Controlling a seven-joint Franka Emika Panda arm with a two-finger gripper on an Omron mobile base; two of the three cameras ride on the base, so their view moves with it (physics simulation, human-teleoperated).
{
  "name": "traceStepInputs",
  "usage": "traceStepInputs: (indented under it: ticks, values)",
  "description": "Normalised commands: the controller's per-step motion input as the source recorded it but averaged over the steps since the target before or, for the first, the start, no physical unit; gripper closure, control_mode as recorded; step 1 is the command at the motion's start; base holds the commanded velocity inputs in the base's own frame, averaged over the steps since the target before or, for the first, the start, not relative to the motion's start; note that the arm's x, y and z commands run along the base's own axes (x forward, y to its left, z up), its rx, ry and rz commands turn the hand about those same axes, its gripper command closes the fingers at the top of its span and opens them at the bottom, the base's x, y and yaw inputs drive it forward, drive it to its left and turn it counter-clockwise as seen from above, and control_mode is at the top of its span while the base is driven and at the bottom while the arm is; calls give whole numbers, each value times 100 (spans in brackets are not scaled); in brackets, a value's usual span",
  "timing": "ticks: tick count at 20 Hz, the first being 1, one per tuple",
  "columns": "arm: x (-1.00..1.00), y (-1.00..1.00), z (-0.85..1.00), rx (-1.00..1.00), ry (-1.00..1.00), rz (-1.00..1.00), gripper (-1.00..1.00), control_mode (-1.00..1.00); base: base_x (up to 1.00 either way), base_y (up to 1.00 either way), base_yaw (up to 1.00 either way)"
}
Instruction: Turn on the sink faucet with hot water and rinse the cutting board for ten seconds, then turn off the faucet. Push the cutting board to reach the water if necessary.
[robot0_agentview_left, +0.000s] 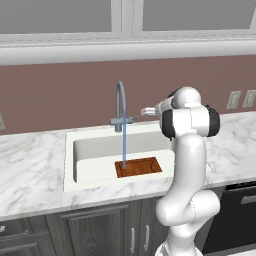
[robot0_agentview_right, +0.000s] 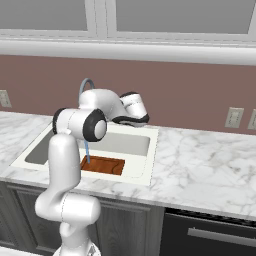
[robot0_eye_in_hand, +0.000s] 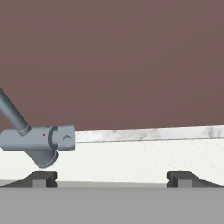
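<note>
Water (robot0_agentview_left: 124, 145) runs from faucet (robot0_agentview_left: 120, 107) onto cutting board (robot0_agentview_left: 138, 166) in sink (robot0_agentview_left: 70, 165) — gripper (robot0_eye_in_hand: 112, 178) spread wide, empty, beside lever, prob. ready for shutoff.

The grey gooseneck sink faucet (robot0_agentview_left: 120, 107) stands behind the white sink (robot0_agentview_left: 100, 150) – the water (robot0_agentview_left: 124, 145) falls as a thin pale-blue stream onto the reddish-brown cutting board (robot0_agentview_left: 139, 167), lying flat at the basin's front right.

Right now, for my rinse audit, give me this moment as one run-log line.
water: running onto cutting board | sink faucet: on | gripper: open, empty, beside faucet handle | cutting board: in sink
</note>
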Motion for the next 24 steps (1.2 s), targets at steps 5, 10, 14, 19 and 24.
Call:
traceStepInputs:
  ticks: [5, 10, 14, 19, 24]
  values:
    - [0, 0, 0, 0, 0, 0, -100, -100, 0, 0, 0]
    - [0, 0, 0, 0, 0, 0, -100, -100, 0, 0, 0]
    - [0, 0, 0, 0, 0, 0, -100, -100, 0, 0, 0]
    - [0, 0, 0, 0, 0, 0, -100, -100, 0, 0, 0]
    - [0, 0, 0, 0, 0, 0, -100, -100, 0, 0, 0]
